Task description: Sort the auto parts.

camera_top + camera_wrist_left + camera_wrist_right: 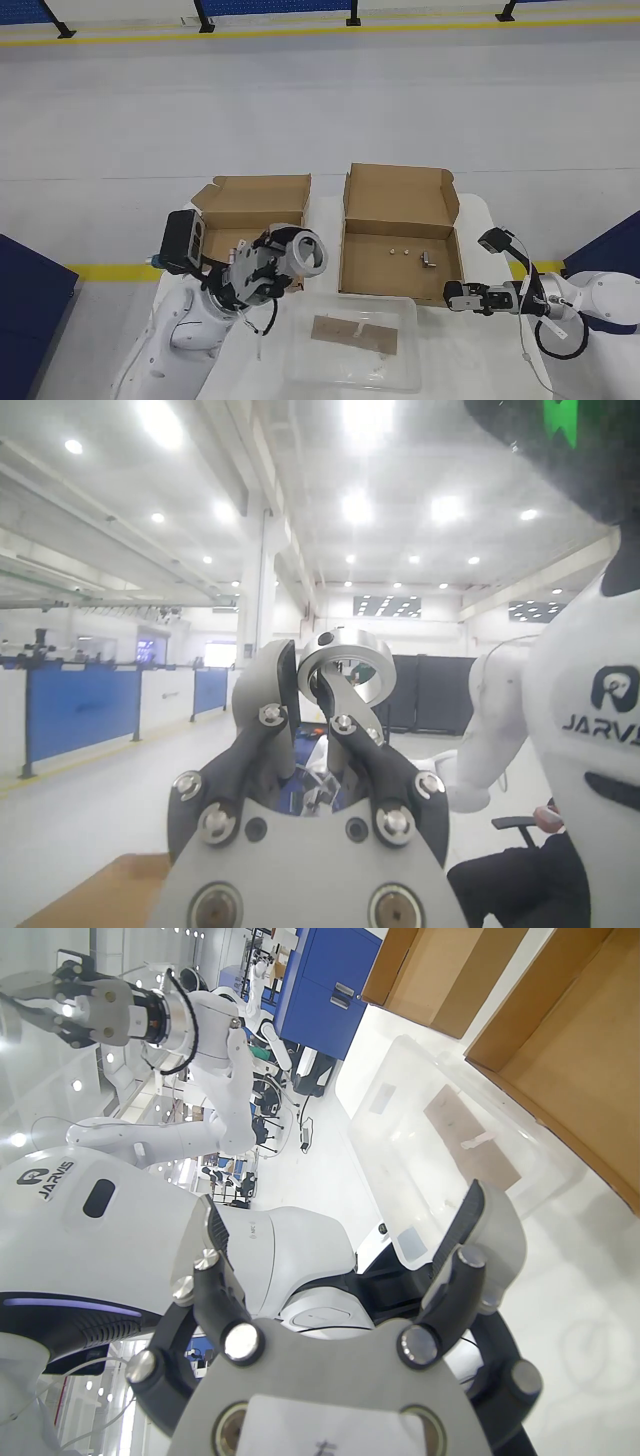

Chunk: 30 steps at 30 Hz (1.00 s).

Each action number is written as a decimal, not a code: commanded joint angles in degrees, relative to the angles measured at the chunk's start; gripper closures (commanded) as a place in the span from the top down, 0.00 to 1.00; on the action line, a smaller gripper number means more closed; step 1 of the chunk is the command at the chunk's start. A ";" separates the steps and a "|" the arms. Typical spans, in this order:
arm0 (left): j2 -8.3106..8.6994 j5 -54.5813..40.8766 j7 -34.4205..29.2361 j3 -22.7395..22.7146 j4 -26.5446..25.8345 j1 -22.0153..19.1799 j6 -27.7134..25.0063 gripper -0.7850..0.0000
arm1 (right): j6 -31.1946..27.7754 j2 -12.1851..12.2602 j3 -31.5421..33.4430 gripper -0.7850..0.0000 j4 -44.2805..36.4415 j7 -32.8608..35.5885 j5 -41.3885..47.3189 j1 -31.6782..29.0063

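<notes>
Your left gripper (288, 262) holds a metal ring (310, 256) high above the table; your right gripper (450, 296) sits just beside the right box (380, 270).
</notes>
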 commanded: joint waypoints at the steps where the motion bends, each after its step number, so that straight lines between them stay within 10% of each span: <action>1: 0.43 1.47 -2.17 -2.25 1.40 0.99 -0.81 0.00 | 0.00 0.00 0.00 1.00 0.00 0.00 0.00 0.00; 18: 1.49 2.69 -6.68 -7.73 4.51 4.58 -1.89 0.00 | 0.00 0.00 0.00 1.00 0.00 0.00 0.00 0.00; 30: 2.60 11.35 -24.45 -10.73 3.02 5.62 9.89 0.00 | 0.00 0.00 0.00 1.00 0.00 0.00 0.00 0.00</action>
